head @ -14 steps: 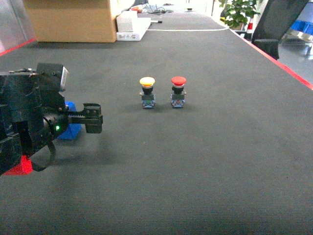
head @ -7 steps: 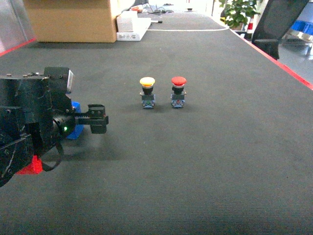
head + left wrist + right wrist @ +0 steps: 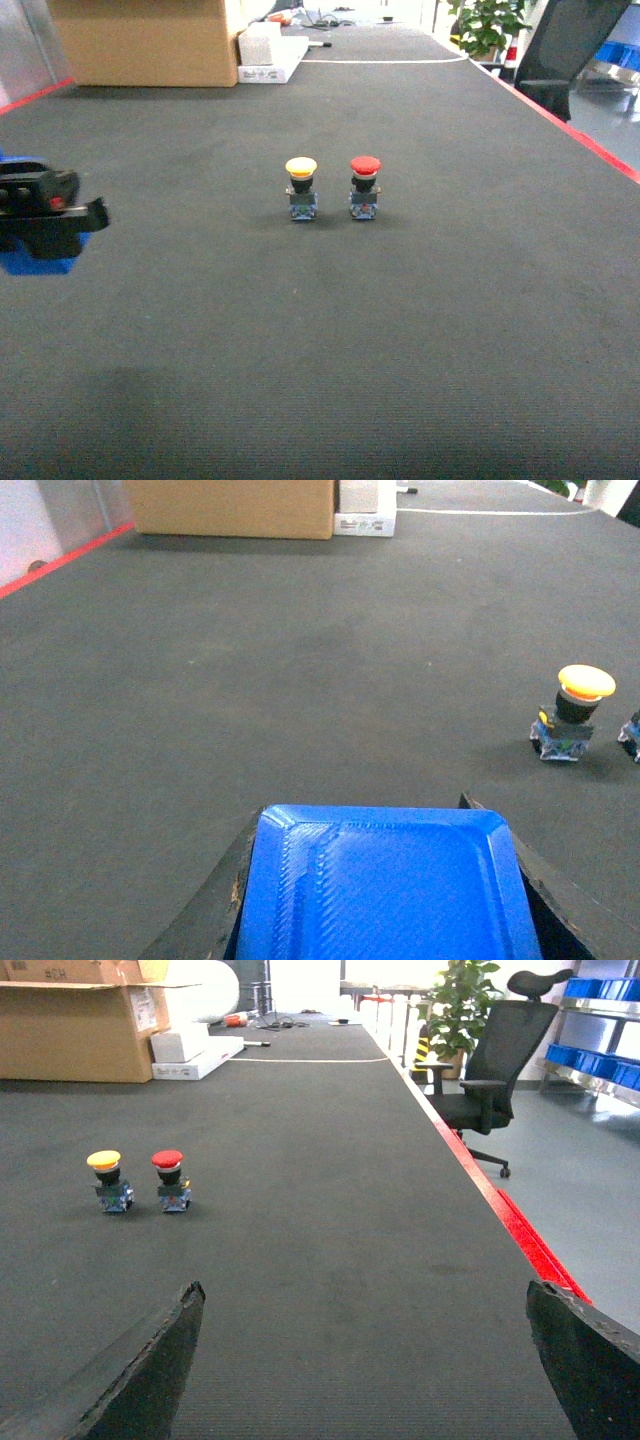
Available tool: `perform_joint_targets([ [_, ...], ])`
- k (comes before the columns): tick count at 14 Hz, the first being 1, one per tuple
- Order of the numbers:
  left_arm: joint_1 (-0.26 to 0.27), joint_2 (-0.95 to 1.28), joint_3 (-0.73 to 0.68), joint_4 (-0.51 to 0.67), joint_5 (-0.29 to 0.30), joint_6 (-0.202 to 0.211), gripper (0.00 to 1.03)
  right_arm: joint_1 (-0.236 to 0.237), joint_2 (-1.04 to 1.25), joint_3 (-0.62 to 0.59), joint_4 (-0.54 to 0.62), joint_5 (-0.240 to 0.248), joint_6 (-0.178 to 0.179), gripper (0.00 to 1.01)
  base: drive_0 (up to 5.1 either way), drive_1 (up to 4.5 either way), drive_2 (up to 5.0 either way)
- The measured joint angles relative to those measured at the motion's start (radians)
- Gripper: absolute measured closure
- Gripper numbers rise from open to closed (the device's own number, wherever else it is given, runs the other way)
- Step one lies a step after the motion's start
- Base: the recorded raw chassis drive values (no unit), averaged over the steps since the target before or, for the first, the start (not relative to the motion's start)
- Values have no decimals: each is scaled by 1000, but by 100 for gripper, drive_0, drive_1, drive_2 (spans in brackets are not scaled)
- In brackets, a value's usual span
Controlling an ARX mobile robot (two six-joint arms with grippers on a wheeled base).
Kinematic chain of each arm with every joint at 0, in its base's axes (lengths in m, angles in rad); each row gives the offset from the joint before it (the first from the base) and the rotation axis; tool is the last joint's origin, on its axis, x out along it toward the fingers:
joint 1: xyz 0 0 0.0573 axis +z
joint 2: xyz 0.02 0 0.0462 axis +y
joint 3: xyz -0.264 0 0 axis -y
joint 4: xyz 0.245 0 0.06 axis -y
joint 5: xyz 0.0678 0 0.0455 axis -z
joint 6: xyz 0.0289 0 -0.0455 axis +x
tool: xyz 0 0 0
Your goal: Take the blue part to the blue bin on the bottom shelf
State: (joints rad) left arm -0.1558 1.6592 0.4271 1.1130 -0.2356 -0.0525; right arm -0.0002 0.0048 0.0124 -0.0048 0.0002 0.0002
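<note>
my left fingers are closed on the blue part; in the left wrist view its flat face fills the gap between them, its broad side running across from finger to finger. in the head view it sits at the far left edge, raised off the dark counter. my right fingers are spread wide with nothing between them. blue bins on shelves are in view at the far right, so the drop-off likely lies that way. the yellow push button and red push button stand side by side, well apart from me. no readable writing.
</note>
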Motion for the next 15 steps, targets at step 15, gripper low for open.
perform_joint_targets([
  [15,-68,-1365,-192,-1027,-86,-26,58,0,0,0,0,0,0,3,0,0,0],
])
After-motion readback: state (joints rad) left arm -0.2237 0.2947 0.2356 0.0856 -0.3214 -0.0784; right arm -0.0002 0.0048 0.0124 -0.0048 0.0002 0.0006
